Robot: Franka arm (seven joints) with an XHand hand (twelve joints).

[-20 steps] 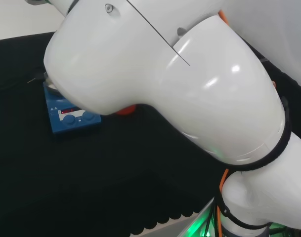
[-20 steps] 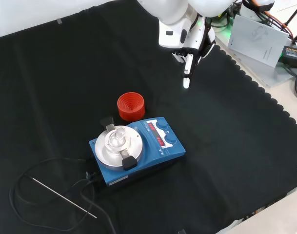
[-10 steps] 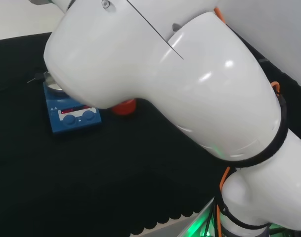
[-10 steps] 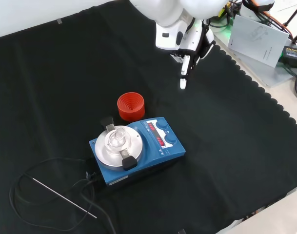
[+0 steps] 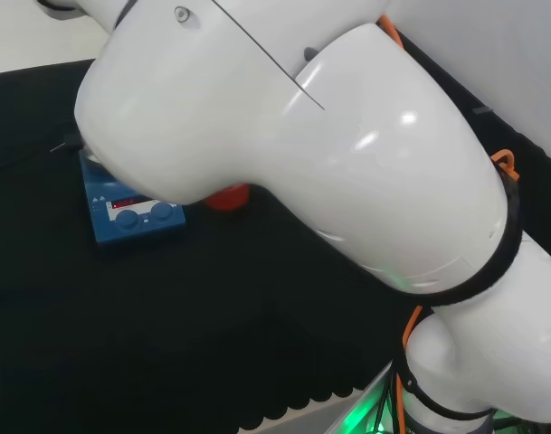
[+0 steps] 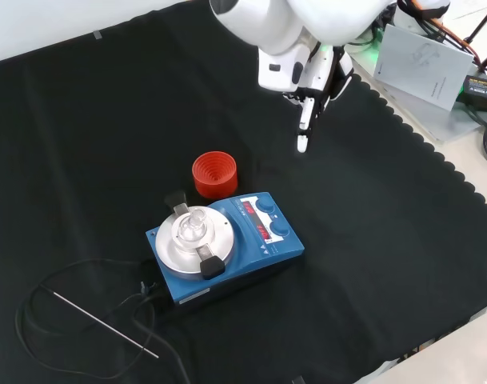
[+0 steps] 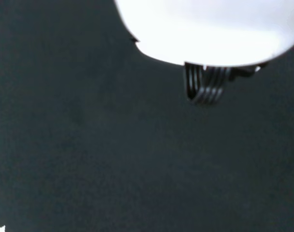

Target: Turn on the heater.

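The blue heater (image 6: 251,254) stands mid-cloth in the front view. It has a round silver plate (image 6: 193,238), a small clear glass piece on that plate, a red display and two blue knobs (image 6: 273,218) on its right side. The hand (image 6: 305,84) hangs from the view's top, well beyond the heater and apart from it. One finger (image 6: 304,132) points slantwise down at the cloth, and nothing is held. In the head view the heater (image 5: 135,215) shows at the left, partly behind the big white arm link (image 5: 284,145). A blurred white part of the hand (image 7: 209,29) hangs over bare black cloth in the wrist view.
A red ribbed ring (image 6: 214,174) stands just behind the heater, between it and the hand; it also peeks out under the link (image 5: 228,196). A thin metal probe (image 6: 103,324) with black cable lies left of the heater. Papers (image 6: 423,56) lie past the cloth's scalloped right edge.
The arm's upper links have swung a little to the left in the front view. The pointing finger has stayed at about the same spot, a touch lower. The heater is unmoved.
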